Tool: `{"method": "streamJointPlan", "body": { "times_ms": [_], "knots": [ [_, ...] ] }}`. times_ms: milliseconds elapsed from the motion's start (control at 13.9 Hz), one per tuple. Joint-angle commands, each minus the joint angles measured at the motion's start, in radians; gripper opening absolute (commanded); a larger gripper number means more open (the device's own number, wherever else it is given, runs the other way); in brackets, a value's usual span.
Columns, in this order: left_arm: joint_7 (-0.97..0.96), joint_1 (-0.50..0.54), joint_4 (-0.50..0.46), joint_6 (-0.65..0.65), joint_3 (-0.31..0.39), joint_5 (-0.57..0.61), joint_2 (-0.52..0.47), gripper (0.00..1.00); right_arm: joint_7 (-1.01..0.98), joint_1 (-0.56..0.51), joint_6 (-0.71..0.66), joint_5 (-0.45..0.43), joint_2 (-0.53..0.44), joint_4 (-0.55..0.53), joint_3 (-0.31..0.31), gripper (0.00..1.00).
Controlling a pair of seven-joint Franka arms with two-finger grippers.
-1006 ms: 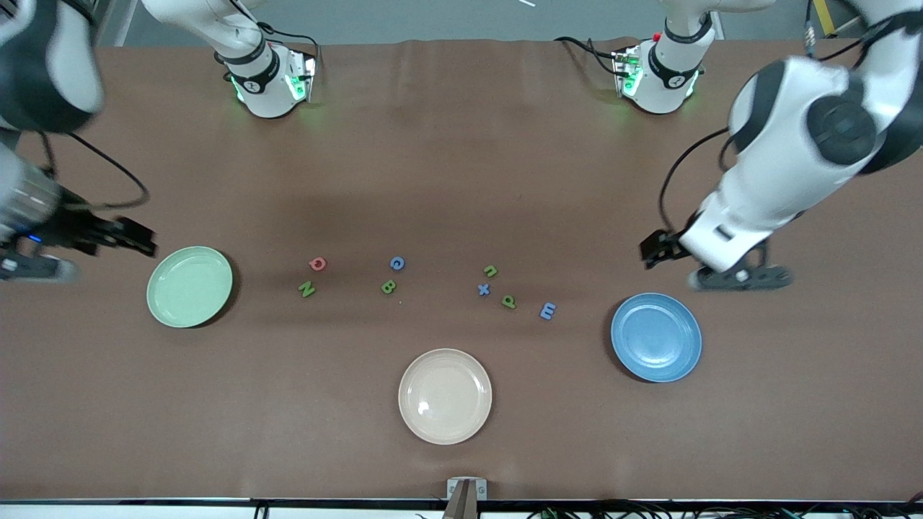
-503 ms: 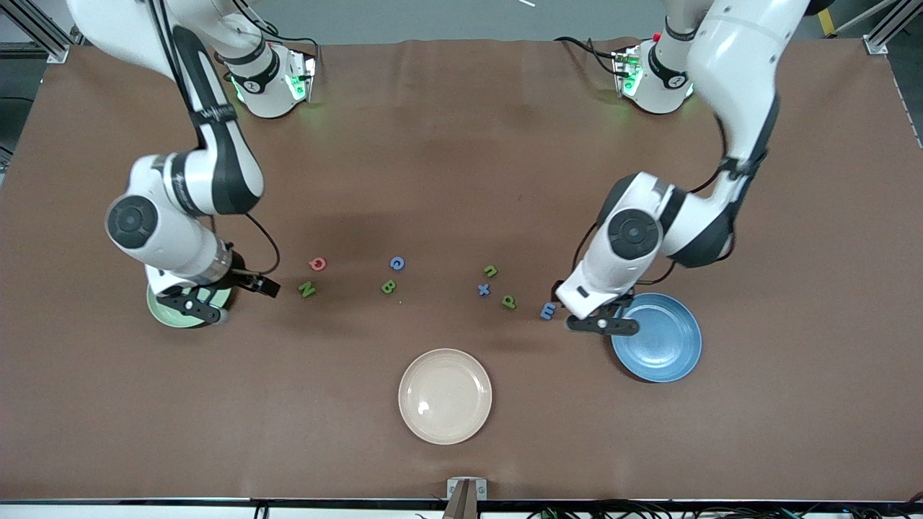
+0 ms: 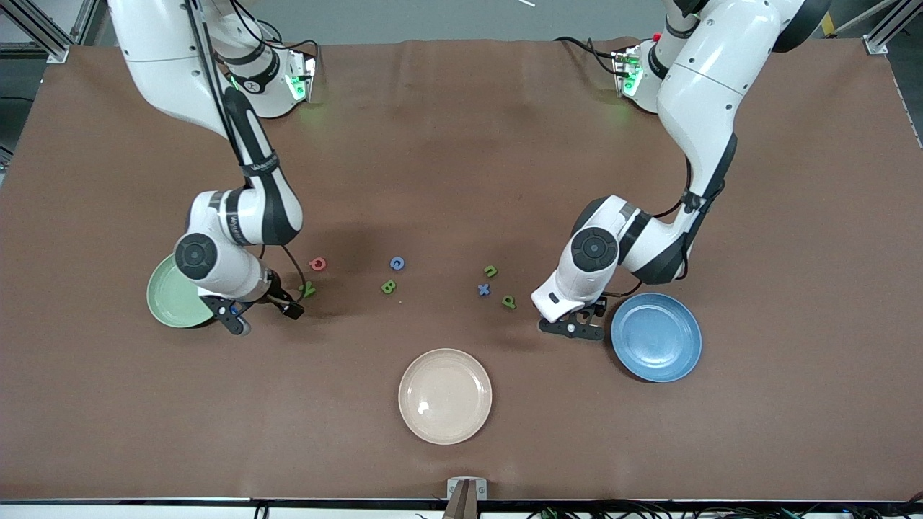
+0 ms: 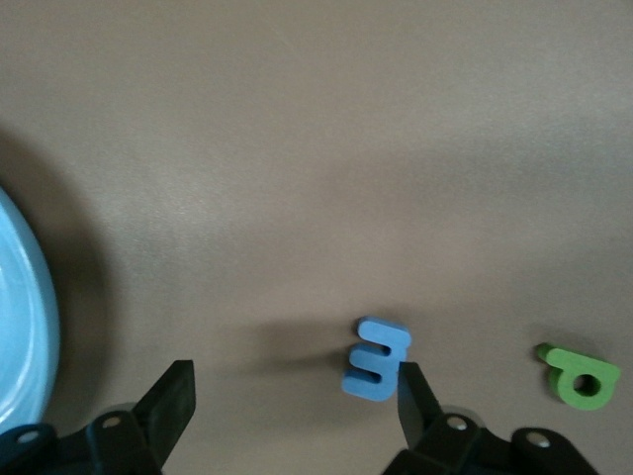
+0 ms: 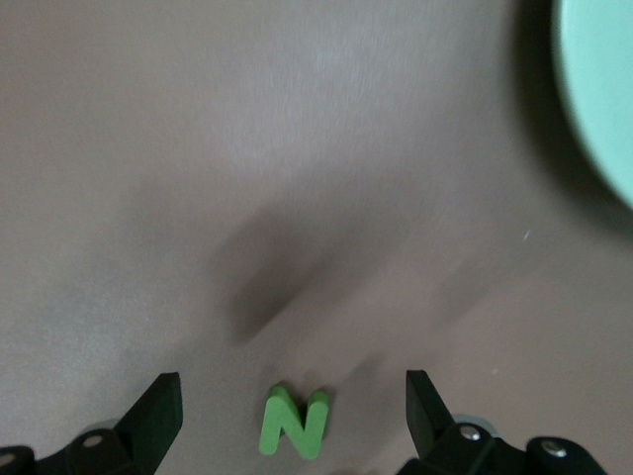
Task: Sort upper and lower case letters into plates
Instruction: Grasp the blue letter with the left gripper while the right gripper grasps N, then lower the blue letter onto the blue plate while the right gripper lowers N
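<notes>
The pale green plate point(image 3: 162, 297) lies at the right arm's end, partly under that arm. The blue plate point(image 3: 656, 336) lies at the left arm's end. My right gripper point(image 3: 292, 310) is open and low over the green N point(image 3: 308, 290). In the right wrist view the N point(image 5: 294, 423) lies between the open fingers of the gripper point(image 5: 291, 408). My left gripper point(image 3: 546, 311) is open beside the blue plate and hides the blue m from the front. In the left wrist view the m point(image 4: 377, 358) lies just inside one finger point(image 4: 415, 391).
Loose letters lie in a row between the plates: red Q point(image 3: 318, 264), a blue ring-shaped letter, green B point(image 3: 389, 287), green n point(image 3: 490, 271), blue x point(image 3: 484, 290) and green p point(image 3: 509, 301). A cream plate point(image 3: 445, 396) lies nearer the front camera.
Both arms swung in from the table's ends. The right gripper moved from beside the green plate to the N. The left gripper moved from the blue plate's edge to over the m.
</notes>
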Motion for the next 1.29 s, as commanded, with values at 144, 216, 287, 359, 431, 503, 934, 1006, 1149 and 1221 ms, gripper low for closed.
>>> {"method": "streamJointPlan", "body": {
  "times_ms": [144,216,287,359,431,503,934,1006,1149,1221],
  "knots": [
    [-0.048,-0.031,0.027,-0.005,0.003,0.014,0.034,0.78,0.038,0.037,0.011,0.056,0.018,-0.001,-0.001,0.83],
    [-0.048,-0.031,0.027,-0.005,0.003,0.014,0.04,0.76,0.038,0.039,0.013,0.058,0.019,-0.001,-0.003,0.79],
    [-0.048,-0.031,0.027,-0.005,0.003,0.014,0.043,0.75,0.038,0.042,0.011,0.058,0.024,-0.001,-0.003,0.75],
    [-0.046,-0.031,0.027,-0.005,0.003,0.015,0.048,0.74,0.038,0.044,0.011,0.058,0.027,-0.001,-0.001,0.72],
    [-0.048,-0.031,0.027,-0.003,0.003,0.014,0.054,0.73,0.036,0.045,0.013,0.058,0.033,-0.001,-0.003,0.68],
    [-0.048,-0.031,0.029,-0.002,0.001,0.012,0.06,0.7,0.035,0.047,0.014,0.058,0.039,-0.004,-0.001,0.66],
    [-0.046,-0.029,0.056,-0.002,0.001,0.003,0.075,0.28,0.032,0.059,0.03,0.058,0.039,-0.029,-0.001,0.48],
    [-0.043,-0.022,0.06,-0.002,0.001,-0.002,0.071,0.15,0.032,0.06,0.03,0.058,0.039,-0.029,-0.001,0.42],
    [-0.042,-0.012,0.079,-0.002,0.003,-0.003,0.066,0.0,0.03,0.064,0.028,0.058,0.039,-0.027,-0.001,0.31],
    [-0.043,-0.006,0.092,-0.003,0.009,-0.002,0.061,0.0,0.03,0.064,0.03,0.058,0.039,-0.027,-0.001,0.27]
  ]
}}
